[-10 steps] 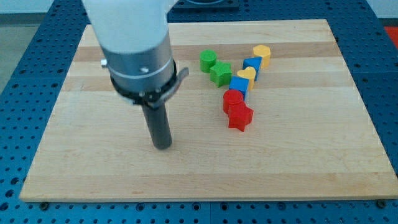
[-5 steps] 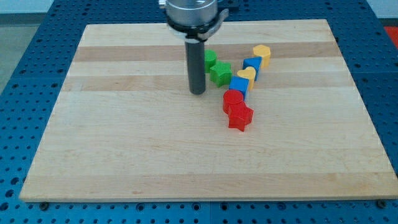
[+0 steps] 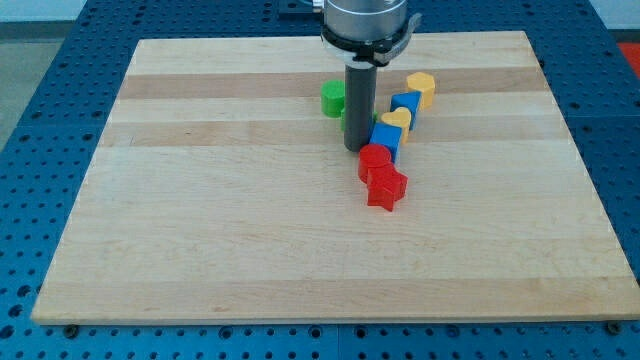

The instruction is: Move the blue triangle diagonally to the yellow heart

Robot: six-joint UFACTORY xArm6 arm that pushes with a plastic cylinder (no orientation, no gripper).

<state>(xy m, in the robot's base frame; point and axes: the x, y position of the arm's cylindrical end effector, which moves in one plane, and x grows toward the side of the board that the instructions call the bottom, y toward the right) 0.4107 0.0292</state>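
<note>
My tip (image 3: 357, 148) rests on the board just left of a blue block (image 3: 384, 138) and just above-left of a red round block (image 3: 375, 157). The yellow heart (image 3: 397, 120) lies right above that blue block and touches it. A second blue block (image 3: 405, 102) lies above the heart, with a yellow hexagon (image 3: 421, 88) above-right of it. These blocks form a diagonal line. The upper blue block is the triangle. The rod hides most of the green star.
A green round block (image 3: 332, 97) lies left of the rod. A red star (image 3: 387, 187) lies below the red round block and touches it. The wooden board (image 3: 200, 230) sits on a blue perforated table.
The rod has moved from the board's left middle to the right and upward, and its tip now stands beside the lower blue block, in front of the green star. The blocks have not visibly shifted.
</note>
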